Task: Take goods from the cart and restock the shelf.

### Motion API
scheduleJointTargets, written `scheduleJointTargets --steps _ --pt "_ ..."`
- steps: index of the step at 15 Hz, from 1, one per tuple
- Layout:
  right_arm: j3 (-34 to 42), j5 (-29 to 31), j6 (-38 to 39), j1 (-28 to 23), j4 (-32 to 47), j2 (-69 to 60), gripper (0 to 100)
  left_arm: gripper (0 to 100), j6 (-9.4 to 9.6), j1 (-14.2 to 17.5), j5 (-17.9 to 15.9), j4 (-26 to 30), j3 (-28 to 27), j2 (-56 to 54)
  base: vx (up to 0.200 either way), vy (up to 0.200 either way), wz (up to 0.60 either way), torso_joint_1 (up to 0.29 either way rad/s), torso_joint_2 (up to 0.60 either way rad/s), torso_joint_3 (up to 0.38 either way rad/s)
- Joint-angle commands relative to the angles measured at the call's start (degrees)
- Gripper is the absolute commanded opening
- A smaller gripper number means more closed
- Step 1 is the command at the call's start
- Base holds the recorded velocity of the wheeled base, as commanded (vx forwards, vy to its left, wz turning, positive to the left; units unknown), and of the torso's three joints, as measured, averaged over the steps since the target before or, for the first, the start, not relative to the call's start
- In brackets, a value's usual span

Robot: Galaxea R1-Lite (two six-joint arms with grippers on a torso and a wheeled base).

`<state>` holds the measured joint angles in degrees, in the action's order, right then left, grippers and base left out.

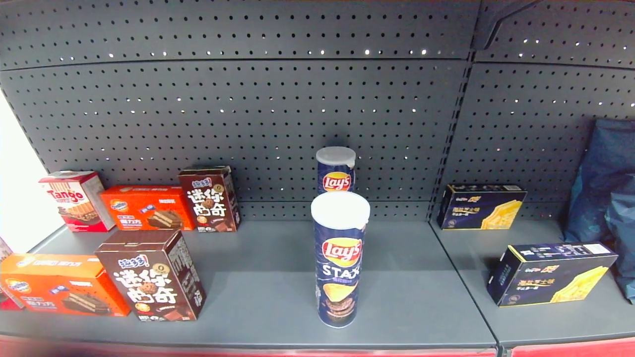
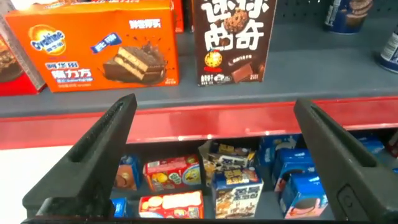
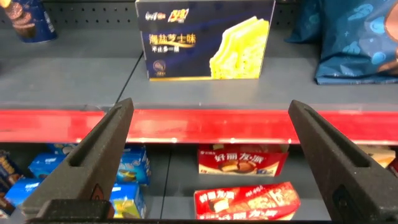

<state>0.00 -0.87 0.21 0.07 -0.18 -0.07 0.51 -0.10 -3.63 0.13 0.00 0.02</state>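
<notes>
The grey shelf [image 1: 412,282] carries two tall blue chip cans [image 1: 340,258], one behind the other, at its middle. Orange cake boxes [image 1: 59,291] and brown cookie boxes [image 1: 154,275] stand at the left, navy cheese-snack boxes [image 1: 550,272] at the right. My left gripper [image 2: 214,106] is open with nothing between its fingers, low before the shelf's red front edge [image 2: 186,121], below the front orange box [image 2: 102,46] and brown box [image 2: 233,40]. My right gripper [image 3: 210,104] is open and holds nothing, before the same edge below a navy box [image 3: 205,40].
A red wafer box [image 1: 75,200] stands at the back left and dark blue bags [image 1: 607,198] at the far right. A lower shelf holds several small boxes [image 2: 186,186] and red boxes [image 3: 242,160]. A perforated back panel [image 1: 278,109] closes the shelf behind.
</notes>
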Motion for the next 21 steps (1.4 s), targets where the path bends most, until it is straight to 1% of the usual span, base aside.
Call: scheduleJointTargets --steps 1,3,4,6,21 --pt "0.0 0.0 0.0 0.0 -0.1 0.1 100 100 0.28 0.0 -0.1 0.0 0.0 0.0 0.0 0.0 0.0 0.0 0.0 0.0" --pt "0.0 0.0 0.0 0.0 -0.1 0.1 100 100 0.45 0.0 -0.1 0.0 0.0 0.0 0.0 0.0 0.0 0.0 0.0 0.0" --pt "0.0 0.0 0.0 0.0 -0.1 0.1 100 100 0.54 0.0 -0.1 0.0 0.0 0.0 0.0 0.2 0.0 0.012 0.01 0.002" --pt "0.0 0.0 0.0 0.0 -0.1 0.1 100 100 0.1 0.0 0.0 0.0 0.0 0.0 0.0 0.0 0.0 0.0 0.0 0.0" --pt "0.0 0.0 0.0 0.0 -0.1 0.1 100 100 0.1 0.0 0.1 0.0 0.0 0.0 0.0 0.0 0.0 0.0 0.0 0.0"
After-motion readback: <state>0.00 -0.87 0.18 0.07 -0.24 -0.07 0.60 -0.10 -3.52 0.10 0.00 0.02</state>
